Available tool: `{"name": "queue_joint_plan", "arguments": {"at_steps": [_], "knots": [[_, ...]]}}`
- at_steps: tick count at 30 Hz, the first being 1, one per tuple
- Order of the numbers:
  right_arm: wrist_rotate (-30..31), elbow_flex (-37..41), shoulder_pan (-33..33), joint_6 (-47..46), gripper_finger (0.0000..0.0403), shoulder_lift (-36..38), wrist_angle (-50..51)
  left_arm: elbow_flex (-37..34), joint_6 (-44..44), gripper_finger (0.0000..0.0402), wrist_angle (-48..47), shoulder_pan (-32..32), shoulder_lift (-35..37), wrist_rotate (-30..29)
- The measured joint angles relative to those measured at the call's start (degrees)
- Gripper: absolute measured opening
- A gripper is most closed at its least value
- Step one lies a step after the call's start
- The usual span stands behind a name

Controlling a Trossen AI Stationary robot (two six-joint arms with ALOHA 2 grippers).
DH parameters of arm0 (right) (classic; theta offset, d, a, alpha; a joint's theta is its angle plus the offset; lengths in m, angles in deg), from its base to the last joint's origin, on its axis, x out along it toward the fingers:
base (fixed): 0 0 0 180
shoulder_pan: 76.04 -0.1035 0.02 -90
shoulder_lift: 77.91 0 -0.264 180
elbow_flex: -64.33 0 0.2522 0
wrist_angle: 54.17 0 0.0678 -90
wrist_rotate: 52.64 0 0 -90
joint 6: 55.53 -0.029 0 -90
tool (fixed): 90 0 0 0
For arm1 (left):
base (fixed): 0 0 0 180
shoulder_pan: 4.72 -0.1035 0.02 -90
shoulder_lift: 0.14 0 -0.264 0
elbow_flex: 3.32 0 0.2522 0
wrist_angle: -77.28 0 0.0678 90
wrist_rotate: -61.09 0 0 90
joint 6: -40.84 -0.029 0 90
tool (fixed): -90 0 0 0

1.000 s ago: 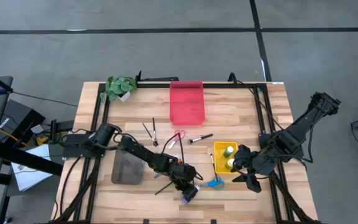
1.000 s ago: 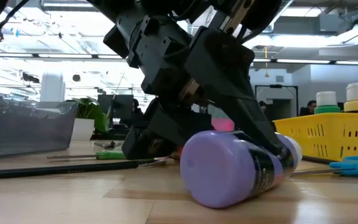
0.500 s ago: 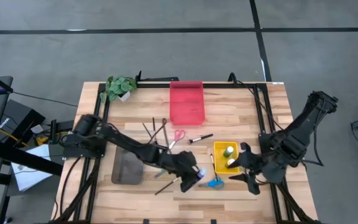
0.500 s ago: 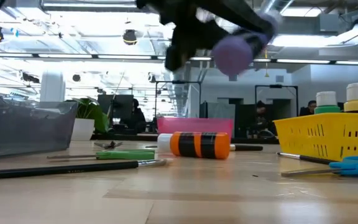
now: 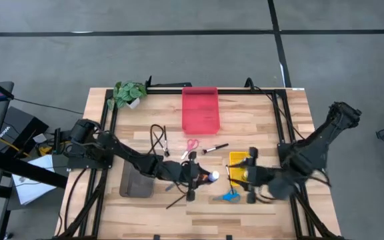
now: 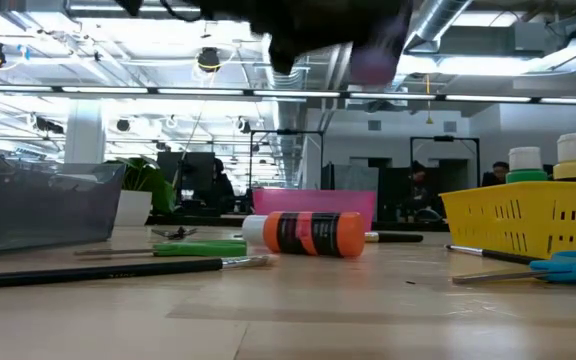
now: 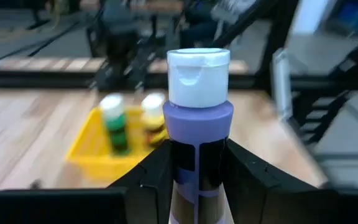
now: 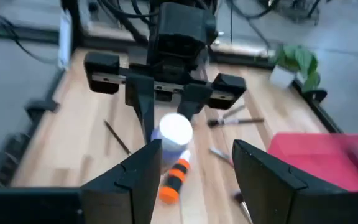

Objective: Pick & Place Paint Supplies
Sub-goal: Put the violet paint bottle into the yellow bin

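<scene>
Left tool [image 7: 197, 171]: clamped on purple paint bottle [image 7: 198, 124], white cap pointing away from wrist, fingers [image 7: 151, 177] pressed to both flanks of bottle. Lifted off counter [image 5: 259, 113], mid-front, just beside yellow tray [image 5: 237, 160] in high view. Low view: only a dark blur with a purple smear [image 6: 373, 62] high above the surface.

Right tool [image 8: 194, 177]: fingers spread, nothing between them, over front right of counter beside yellow tray, facing left tool. Right wrist view alone gives the bottle's white cap [image 8: 174, 129] head-on, framed by the left tool's fingers.

Orange paint bottle [image 6: 303, 233]: lying on its side on counter, black bands, white cap. Plain in low view and right wrist view [image 8: 174, 177]; hidden by arm in high view.

Yellow tray: two bottles standing inside, green [image 7: 114, 124] and yellow [image 7: 153, 118] in left wrist view; caps only above rim in low view.

Blue-handled scissors [image 5: 230, 197]: flat on counter, in front of yellow tray.

Pink-handled scissors [image 5: 191, 147]: mid-counter, in front of red tray [image 5: 200, 110].

Green-handled item [image 6: 203, 248] and dark-handled brush [image 6: 108, 268]: flat on counter; plain in low view.

Grey tray [image 5: 136, 181]: front left. Potted plant [image 5: 129, 93]: rear left corner.
</scene>
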Motion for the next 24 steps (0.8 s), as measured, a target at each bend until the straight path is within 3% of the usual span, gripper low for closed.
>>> {"name": "queue_joint_plan", "arguments": {"at_steps": [8, 13, 19, 24], "knots": [[-24.03, -1.29, 15.19, -1.1, 0.0191, -0.74, -0.74, -0.64, -2.91, 0.0106, 1.2, -1.76, -0.31, -0.21], [-35.54, -1.31, 22.33, -1.26, 0.0191, -0.79, -0.49, -0.64, -4.24, 0.0106, 1.96, -1.76, -0.31, 0.0], [-43.52, -1.49, 25.31, -1.64, 0.0191, -3.84, -2.49, -0.66, -4.53, 0.0106, 1.37, -2.39, -0.36, 0.43], [-45.12, -2.01, 25.18, -1.53, 0.0191, -6.31, -2.33, -0.72, -4.2, 0.0106, 1.66, -3.13, -0.44, 0.11]]}}
